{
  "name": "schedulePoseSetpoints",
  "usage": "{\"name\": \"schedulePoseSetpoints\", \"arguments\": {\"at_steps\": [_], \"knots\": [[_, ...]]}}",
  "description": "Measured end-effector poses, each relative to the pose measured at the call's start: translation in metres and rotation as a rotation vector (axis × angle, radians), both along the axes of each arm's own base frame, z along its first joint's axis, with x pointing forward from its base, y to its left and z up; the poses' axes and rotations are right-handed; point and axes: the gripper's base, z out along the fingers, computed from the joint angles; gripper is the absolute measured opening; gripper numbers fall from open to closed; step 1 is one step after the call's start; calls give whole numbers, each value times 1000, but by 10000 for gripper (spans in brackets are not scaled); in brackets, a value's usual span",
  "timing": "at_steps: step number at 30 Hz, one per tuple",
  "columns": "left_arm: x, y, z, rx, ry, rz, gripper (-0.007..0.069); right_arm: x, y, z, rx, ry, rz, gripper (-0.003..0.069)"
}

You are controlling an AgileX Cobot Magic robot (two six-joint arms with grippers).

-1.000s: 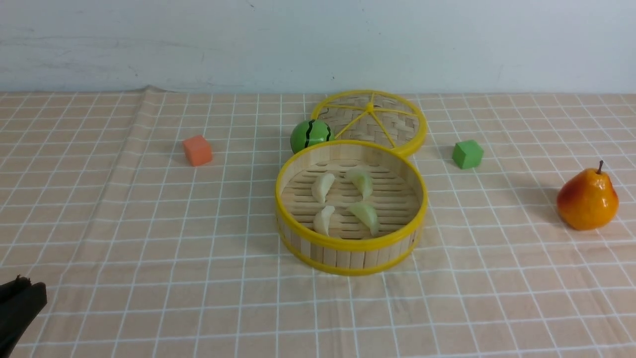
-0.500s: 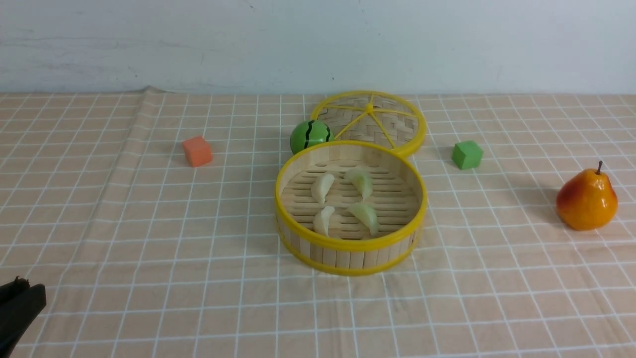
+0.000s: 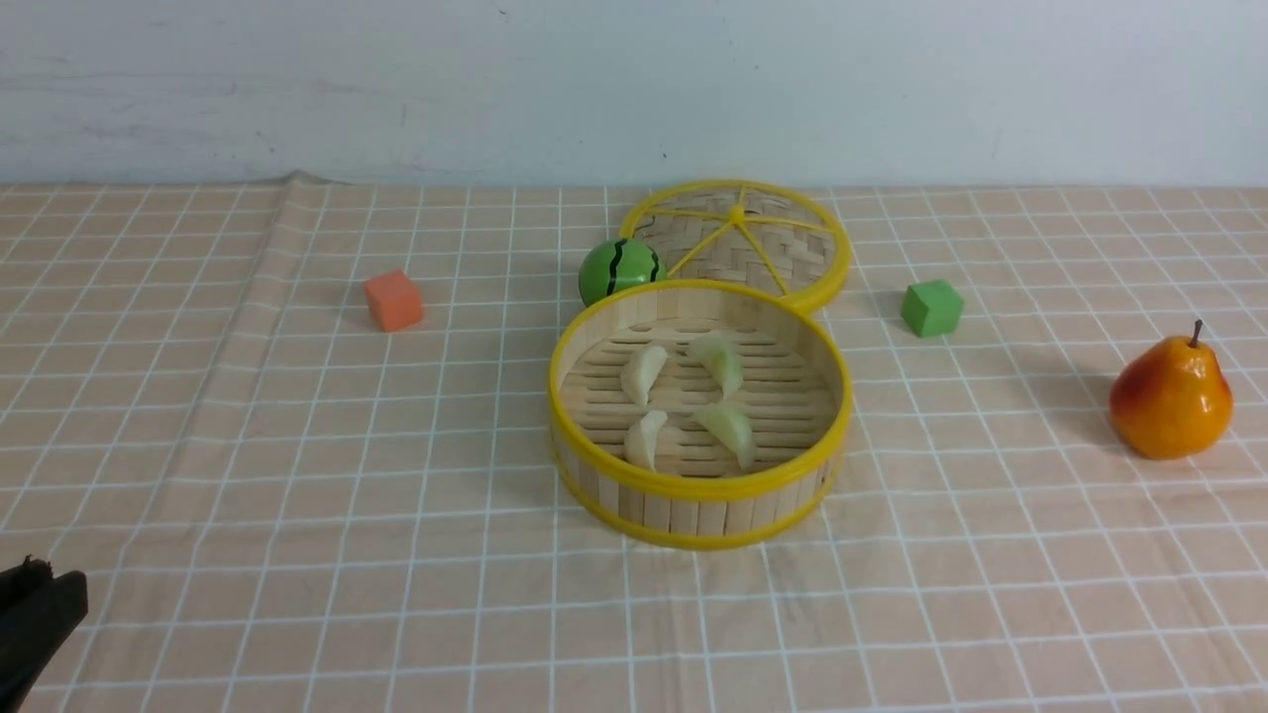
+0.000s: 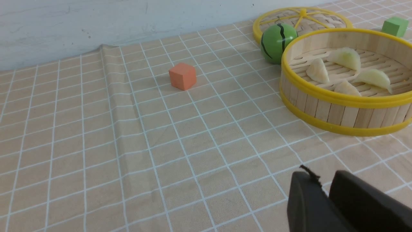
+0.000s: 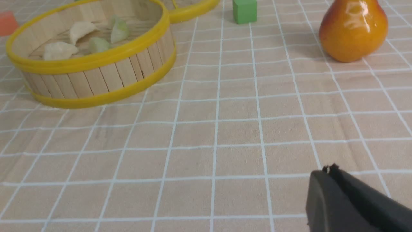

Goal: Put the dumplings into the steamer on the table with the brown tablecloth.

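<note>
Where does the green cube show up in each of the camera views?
Front view: green cube right of the steamer, before the pear.
Left wrist view: at the far edge, beyond the steamer.
Right wrist view: near the pear.
Shared landmark: the steamer's yellow rim.

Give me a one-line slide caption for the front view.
Four dumplings lie inside the open bamboo steamer, its lid behind; left claw low at the frame's corner.

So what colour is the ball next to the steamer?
Green with black stripes, like a watermelon; clearest in the left wrist view.
</note>
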Motion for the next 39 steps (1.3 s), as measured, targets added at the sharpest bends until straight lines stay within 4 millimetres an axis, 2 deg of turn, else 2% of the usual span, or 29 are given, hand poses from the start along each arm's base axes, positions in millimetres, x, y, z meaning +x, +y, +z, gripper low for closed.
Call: {"name": "schedulePoseSetpoints", "arguments": {"at_steps": [27, 34, 39], "knots": [[0, 0, 0, -2, 0, 1, 139, 0, 0, 0, 3, 11, -2, 28], [-8, 6, -9, -16, -21, 7, 144, 0, 0, 0, 4, 11, -1, 41], [-17, 13, -9, -50, -43, 30, 146, 0, 0, 0, 6, 12, -1, 45]]}}
